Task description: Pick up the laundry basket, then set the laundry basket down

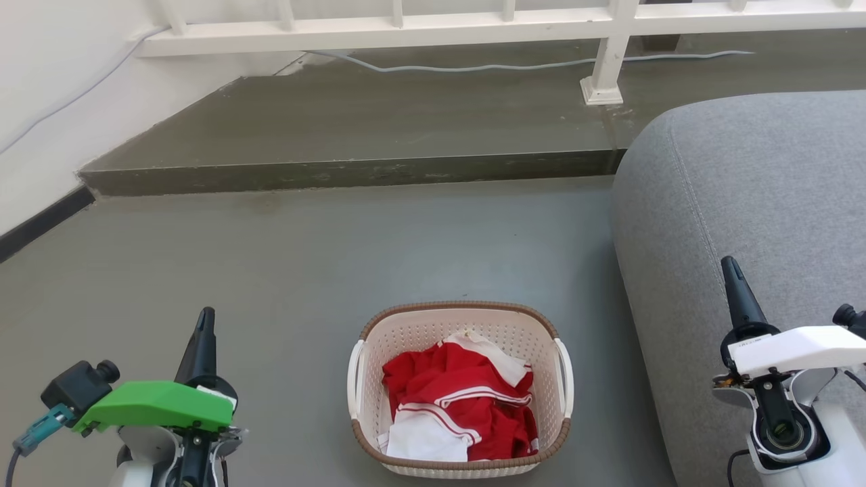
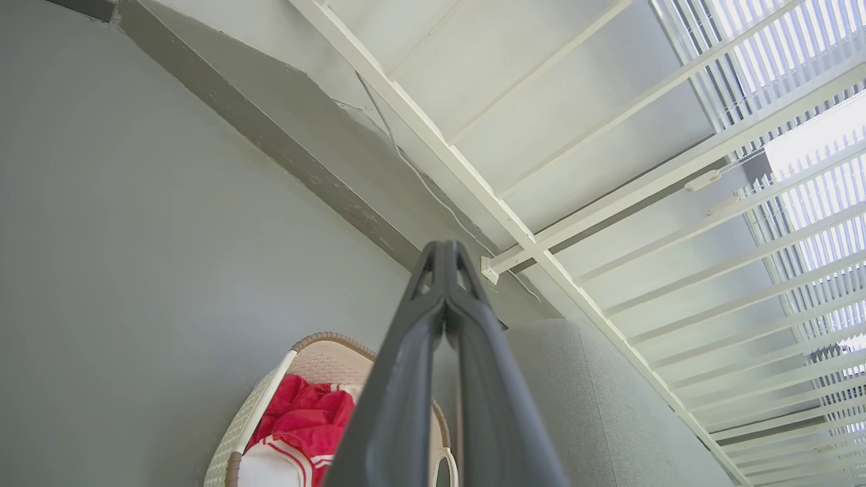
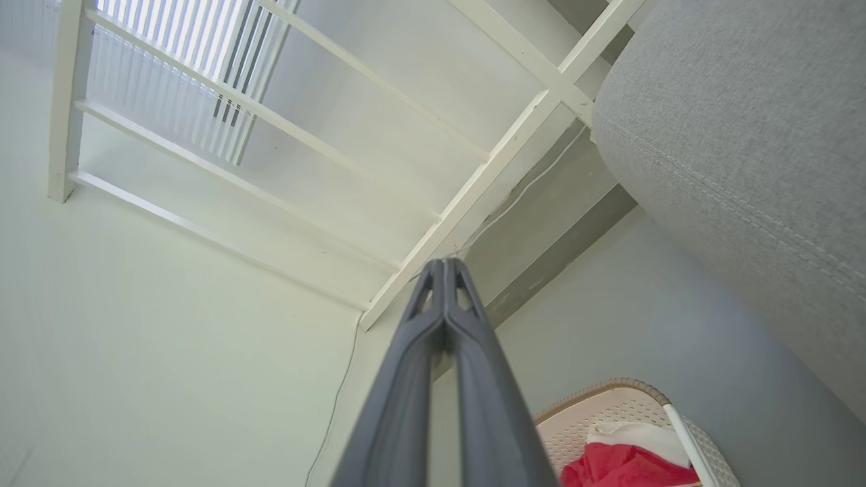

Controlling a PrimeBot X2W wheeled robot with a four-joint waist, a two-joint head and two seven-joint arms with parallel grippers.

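Cream-white perforated plastic makes up the laundry basket, which is seen standing upright on the grey floor, low in the middle of the head view. Its rim is edged with a brown woven-look band, and a white handle is fitted at each short side. A heap of red and white clothes is held inside it. The basket is placed near a grey upholstered sofa on the robot's right, and a strip of floor is seen between the two.

The left claw is raised at the lower left of the head view, well apart from the basket, with a green cover mounted on its wrist. In the left wrist view its fingers are shown pressed together at the tips with nothing between them, and part of the basket is seen below and to the left of them.

The right claw is held up in front of the sofa at the lower right, behind a white cover. In the right wrist view its fingers are likewise pressed together and nothing is gripped; a corner of the basket is seen at the lower right of that view.

Beyond the basket the floor is bounded by a raised step, on which a white railing is set and a pale cable is laid.
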